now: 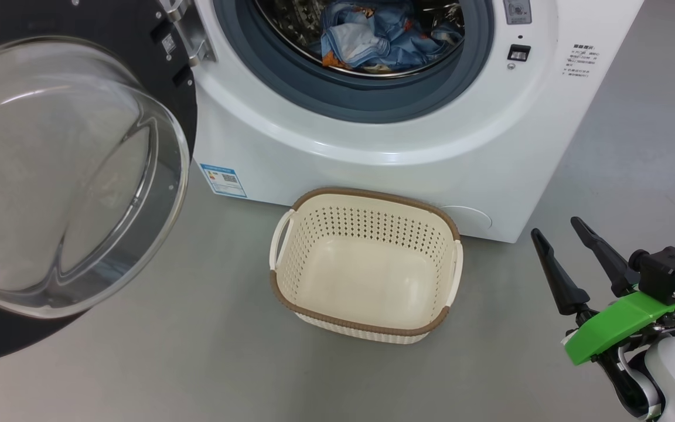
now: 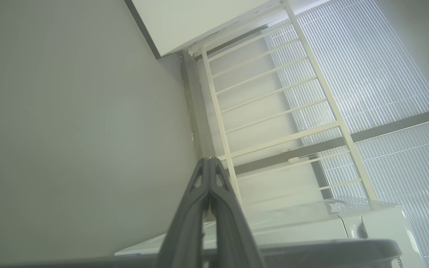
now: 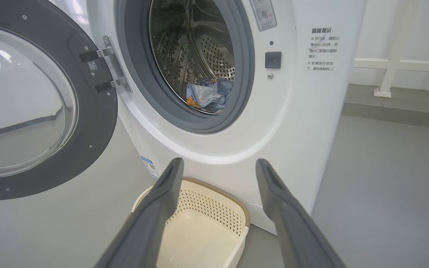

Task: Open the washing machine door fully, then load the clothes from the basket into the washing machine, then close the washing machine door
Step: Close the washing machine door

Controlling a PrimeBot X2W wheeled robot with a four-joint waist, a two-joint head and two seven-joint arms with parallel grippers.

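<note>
Head view: white washing machine (image 1: 372,152) across the top, grey gasket (image 1: 337,102) ringing its mouth. Washing machine door (image 1: 68,176) wide open at the left on a metal hinge (image 1: 188,35), clear glass bowl bulging toward the camera, glossy black rim around it. Clothes (image 1: 372,35) inside the drum, light-blue fabric with orange-brown print and a patch of white, bunched just behind the gasket. Blue label (image 1: 223,179) low on the machine's front. Basket (image 1: 367,196) upright on the grey floor (image 1: 197,375), close against the machine's base, bare cream bottom showing, brown rim and white side handles plain. Right gripper (image 1: 555,227) at lower right, well apart from the basket, dark fingers spread wide over bare floor, green bracket behind them.

Left wrist view: left gripper (image 2: 209,160) rising from the bottom edge, both fingers pressed tight together, tips meeting. Beyond, a pale grey surface (image 2: 69,111), a white railing (image 2: 274,111) of thin bars and a ribbed translucent panel (image 2: 378,67). Glossy white box-shaped body (image 2: 378,223) low right and a dark curved edge (image 2: 330,247) along the bottom, identity of both unclear.

Right wrist view: right gripper (image 3: 219,160) with fingers far apart, framing the basket (image 3: 207,203) below and the machine's lower front. Door (image 3: 24,100) standing open at left. Clothes (image 3: 209,95) heaped low in the perforated steel drum (image 3: 199,44), near the gasket's lower edge. White rail (image 3: 393,65) far right, past the machine's side.
</note>
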